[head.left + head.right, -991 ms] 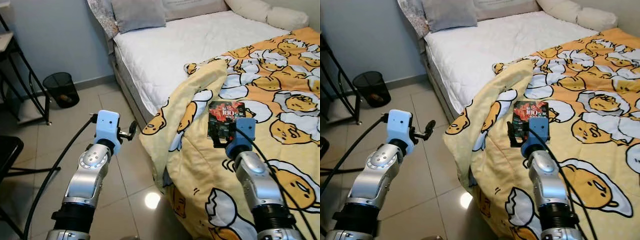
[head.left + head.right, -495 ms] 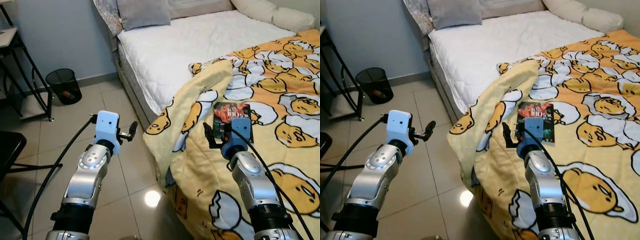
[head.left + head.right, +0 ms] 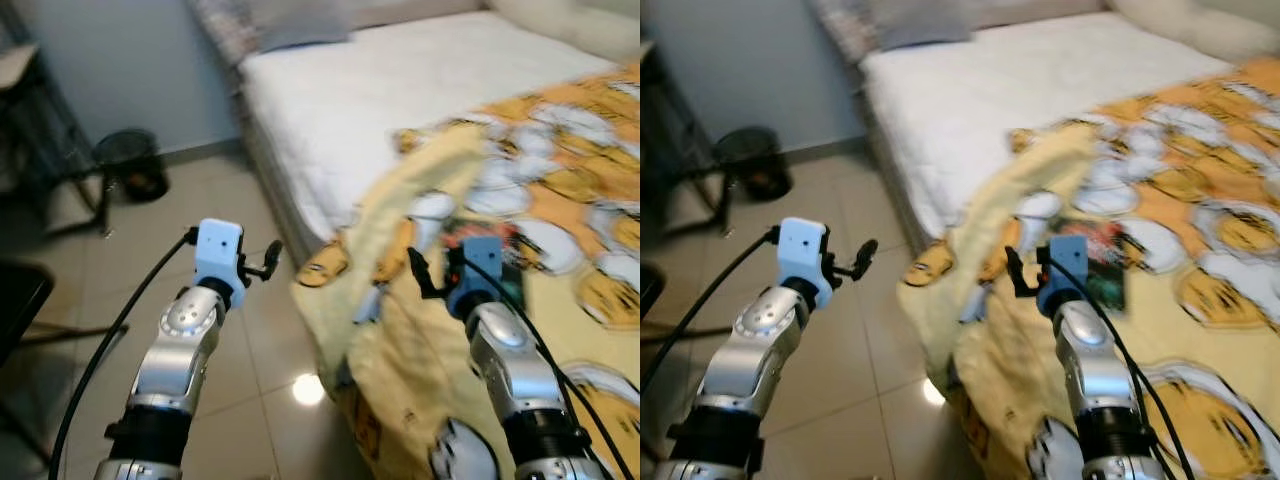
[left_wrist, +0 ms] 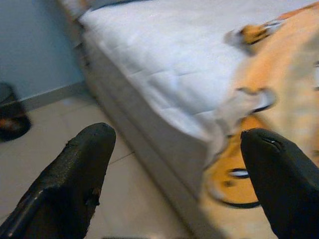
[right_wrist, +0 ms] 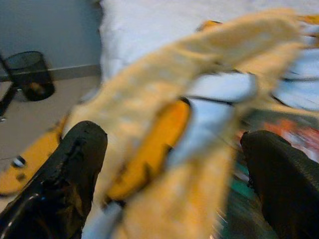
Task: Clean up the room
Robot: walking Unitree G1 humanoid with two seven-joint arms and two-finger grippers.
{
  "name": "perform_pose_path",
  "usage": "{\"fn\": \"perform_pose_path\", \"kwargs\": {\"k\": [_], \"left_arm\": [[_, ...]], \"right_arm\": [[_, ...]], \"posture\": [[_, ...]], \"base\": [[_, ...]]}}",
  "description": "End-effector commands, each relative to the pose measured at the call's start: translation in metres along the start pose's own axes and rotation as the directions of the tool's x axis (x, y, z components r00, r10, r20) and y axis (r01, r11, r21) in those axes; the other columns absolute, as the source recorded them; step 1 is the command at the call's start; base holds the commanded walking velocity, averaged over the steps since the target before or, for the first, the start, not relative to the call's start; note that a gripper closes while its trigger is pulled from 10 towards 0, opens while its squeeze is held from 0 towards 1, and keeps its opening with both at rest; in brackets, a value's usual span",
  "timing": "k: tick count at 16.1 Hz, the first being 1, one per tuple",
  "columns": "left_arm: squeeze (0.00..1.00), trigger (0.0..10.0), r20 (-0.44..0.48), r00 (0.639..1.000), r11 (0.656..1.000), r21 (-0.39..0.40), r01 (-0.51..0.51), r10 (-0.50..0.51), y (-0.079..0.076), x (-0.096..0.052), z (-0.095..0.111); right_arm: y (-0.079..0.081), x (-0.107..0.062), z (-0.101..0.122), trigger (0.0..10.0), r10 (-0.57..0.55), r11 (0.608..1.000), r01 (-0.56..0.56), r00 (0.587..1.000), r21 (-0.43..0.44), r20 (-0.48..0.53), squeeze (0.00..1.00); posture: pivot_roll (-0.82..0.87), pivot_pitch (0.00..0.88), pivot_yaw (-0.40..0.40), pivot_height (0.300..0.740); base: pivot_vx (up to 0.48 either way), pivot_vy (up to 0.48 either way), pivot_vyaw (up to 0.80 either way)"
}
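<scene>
The bed (image 3: 400, 90) takes up most of the scene, its white mattress bare on the far half and a yellow egg-print blanket (image 3: 560, 170) bunched across the rest, one folded edge hanging over the side toward the tiled floor (image 3: 260, 330). On the blanket, just past the right gripper (image 3: 432, 275), lies a dark book or magazine with a red cover (image 3: 1102, 258), blurred here, so its title cannot be read. The right gripper's fingers (image 5: 60, 179) are spread wide with nothing between them, hovering over the blanket's raised fold; in the right wrist view the cover shows as a red and green smear to the right of that fold. The left gripper (image 3: 262, 262) is also parted and empty, held out over the floor beside the bed frame. If the book is the thing to pick up, the right gripper would do well to clear the ridge of cloth first, then come down on one edge of the cover, so the fingers close on the book alone and do not pinch blanket with it; the motion blur suggests waiting for the view to settle before committing. By the far wall a black mesh wastebasket (image 3: 133, 163) stands on the floor, with something pale and reddish at its bottom, too small to name.
</scene>
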State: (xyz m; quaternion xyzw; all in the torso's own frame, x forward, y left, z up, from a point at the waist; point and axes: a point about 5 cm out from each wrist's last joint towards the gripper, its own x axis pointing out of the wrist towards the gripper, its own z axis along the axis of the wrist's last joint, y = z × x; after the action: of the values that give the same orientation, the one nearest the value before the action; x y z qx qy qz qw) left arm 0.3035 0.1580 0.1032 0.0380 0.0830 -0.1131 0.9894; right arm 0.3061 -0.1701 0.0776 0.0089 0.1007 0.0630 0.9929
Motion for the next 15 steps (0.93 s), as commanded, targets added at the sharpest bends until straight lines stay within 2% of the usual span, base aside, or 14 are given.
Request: {"fn": "perform_pose_path", "kwargs": {"k": [1,5,14,15], "left_arm": [[0.76,10.0,-0.005,1.000,1.000,0.007,0.001,-0.001,0.0018,-0.0013,0.0002],[0.75,10.0,-0.013,1.000,1.000,0.017,0.016,-0.016,-0.0015,-0.0019,-0.0011],[0.71,10.0,-0.024,0.999,0.999,0.032,0.037,-0.036,-0.0032,-0.0032,-0.0023],[0.67,10.0,-0.028,0.999,0.999,0.030,0.029,-0.028,-0.0027,-0.0032,-0.0028]], "right_arm": [[0.0043,0.0008,0.0048,10.0,0.010,1.000,-0.011,1.000,0.023,0.015,0.00],[0.0000,0.0000,0.0047,10.0,0.007,1.000,-0.007,1.000,0.020,0.012,0.00],[0.0013,-0.0004,0.0032,10.0,0.004,1.000,-0.004,1.000,0.026,-0.001,0.00],[0.0015,-0.0003,0.0028,10.0,0.004,1.000,-0.004,1.000,0.026,-0.003,0.00]], "posture": [[0.00,0.000,0.049,0.740],[0.00,0.000,0.051,0.740],[0.00,0.000,0.051,0.740],[0.00,0.000,0.050,0.740]], "base": [[0.000,0.000,0.00],[0.000,0.000,0.00],[0.000,0.000,0.00],[0.000,0.000,0.00]]}}
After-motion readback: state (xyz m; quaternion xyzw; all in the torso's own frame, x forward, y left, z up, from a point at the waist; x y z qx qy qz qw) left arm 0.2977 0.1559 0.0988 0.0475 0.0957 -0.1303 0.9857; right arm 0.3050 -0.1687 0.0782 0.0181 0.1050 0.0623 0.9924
